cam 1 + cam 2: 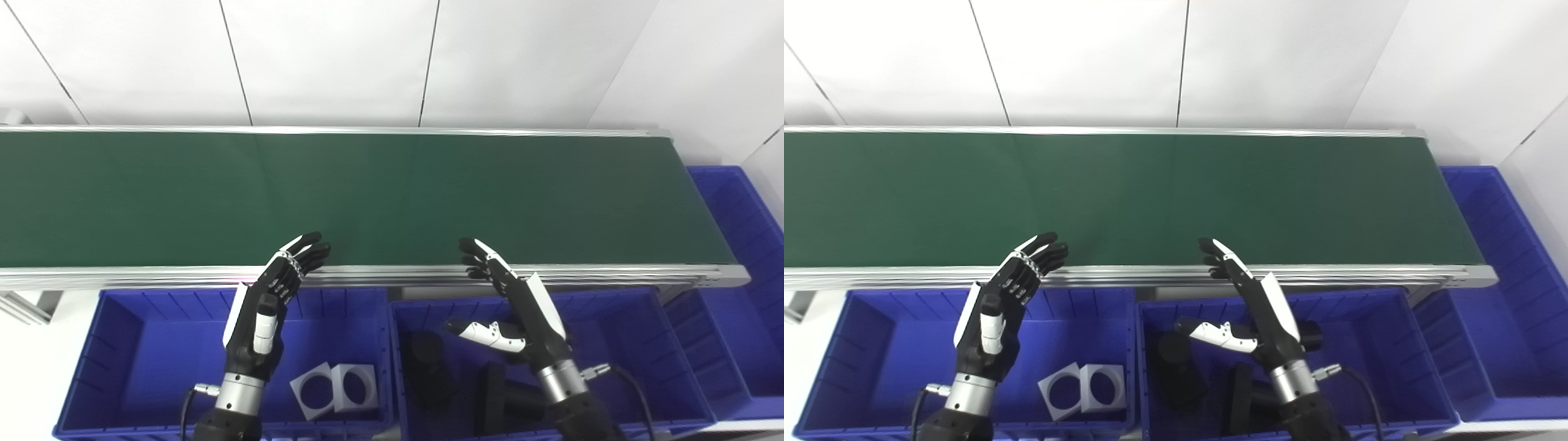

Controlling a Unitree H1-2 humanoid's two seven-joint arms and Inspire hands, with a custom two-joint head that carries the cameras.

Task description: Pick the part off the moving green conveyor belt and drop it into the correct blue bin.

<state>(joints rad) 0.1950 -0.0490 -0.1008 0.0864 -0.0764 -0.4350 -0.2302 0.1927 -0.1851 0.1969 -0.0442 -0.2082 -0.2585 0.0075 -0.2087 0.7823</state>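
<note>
Below belt (367,196): three blue bins (153,343), two grey parts (334,387); left hand (269,306), right hand (514,306) raised, fingers spread, grasping nothing.

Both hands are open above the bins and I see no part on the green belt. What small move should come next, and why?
Probably none yet: keep the left hand and right hand open near the conveyor belt edge and wait. The visible belt carries no part, so there is nothing to reach for.

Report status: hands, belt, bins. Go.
Left hand and right hand open, empty, hovering at belt's near edge. Green belt bare, no part in view. Grey square parts in left bin.
</note>
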